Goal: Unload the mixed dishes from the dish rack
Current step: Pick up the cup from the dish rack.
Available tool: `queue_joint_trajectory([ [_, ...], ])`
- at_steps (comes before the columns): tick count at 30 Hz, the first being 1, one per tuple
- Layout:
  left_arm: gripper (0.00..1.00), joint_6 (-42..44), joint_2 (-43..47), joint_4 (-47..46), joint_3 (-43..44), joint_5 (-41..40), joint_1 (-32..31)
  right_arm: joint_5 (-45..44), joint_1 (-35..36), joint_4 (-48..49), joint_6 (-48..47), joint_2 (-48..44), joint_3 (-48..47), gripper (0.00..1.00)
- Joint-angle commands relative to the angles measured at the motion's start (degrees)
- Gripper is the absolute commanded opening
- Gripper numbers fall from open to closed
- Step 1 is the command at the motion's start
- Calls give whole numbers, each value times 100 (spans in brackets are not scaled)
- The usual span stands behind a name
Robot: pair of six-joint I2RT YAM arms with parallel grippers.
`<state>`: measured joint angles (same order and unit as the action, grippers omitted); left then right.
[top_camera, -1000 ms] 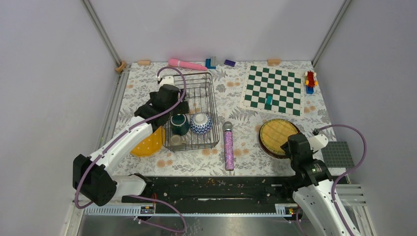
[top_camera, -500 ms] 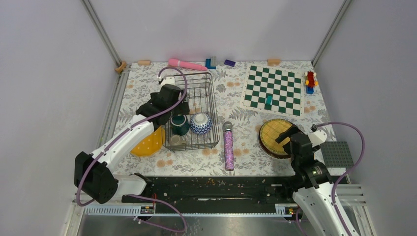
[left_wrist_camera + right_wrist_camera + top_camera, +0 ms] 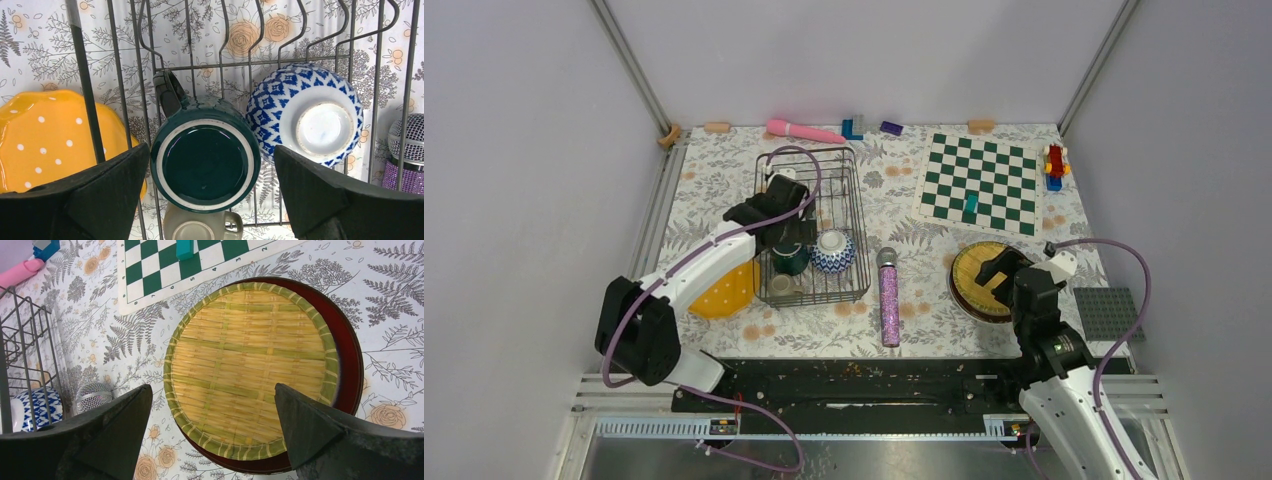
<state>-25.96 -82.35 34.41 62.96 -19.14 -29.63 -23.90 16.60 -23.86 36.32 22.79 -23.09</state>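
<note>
The dish rack (image 3: 829, 185), a black wire basket, holds an upturned dark teal mug (image 3: 789, 256) (image 3: 205, 160), a blue patterned bowl (image 3: 832, 251) (image 3: 305, 115) and a small greyish cup (image 3: 782, 285) (image 3: 202, 227). My left gripper (image 3: 786, 228) (image 3: 211, 150) hangs open just above the mug, one finger on each side of it. A yellow dotted plate (image 3: 724, 292) (image 3: 45, 135) lies outside the rack's left wall. My right gripper (image 3: 1009, 272) (image 3: 212, 387) is open above a woven pale green plate (image 3: 250, 365) stacked on a dark red-rimmed plate (image 3: 350, 365).
A glittery purple cylinder (image 3: 889, 298) lies between the rack and the stacked plates. The green-white chessboard (image 3: 979, 183) with a teal piece (image 3: 969, 207) sits at the back right. A grey baseplate (image 3: 1109, 313) and a toy (image 3: 1054, 163) line the right edge, and a pink object (image 3: 802, 130) lies at the back.
My right gripper has opened further and risen over the woven plate. My left gripper has come down lower above the mug.
</note>
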Motion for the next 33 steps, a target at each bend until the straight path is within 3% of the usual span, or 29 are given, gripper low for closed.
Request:
queue_joint_trajectory([
  [1,99,-89,-83,8,140,154,35,62,-14,337,-300,96,16,100],
  [27,98,-202,-768,329,195,168,106,-26,-13,386,-371,283,12,100],
  [30,92,-236,-809,392,233,118,106,-45,-15,385,-371,271,15,100],
  [33,74,-259,-766,425,283,105,106,-44,-9,390,-365,270,7,100],
])
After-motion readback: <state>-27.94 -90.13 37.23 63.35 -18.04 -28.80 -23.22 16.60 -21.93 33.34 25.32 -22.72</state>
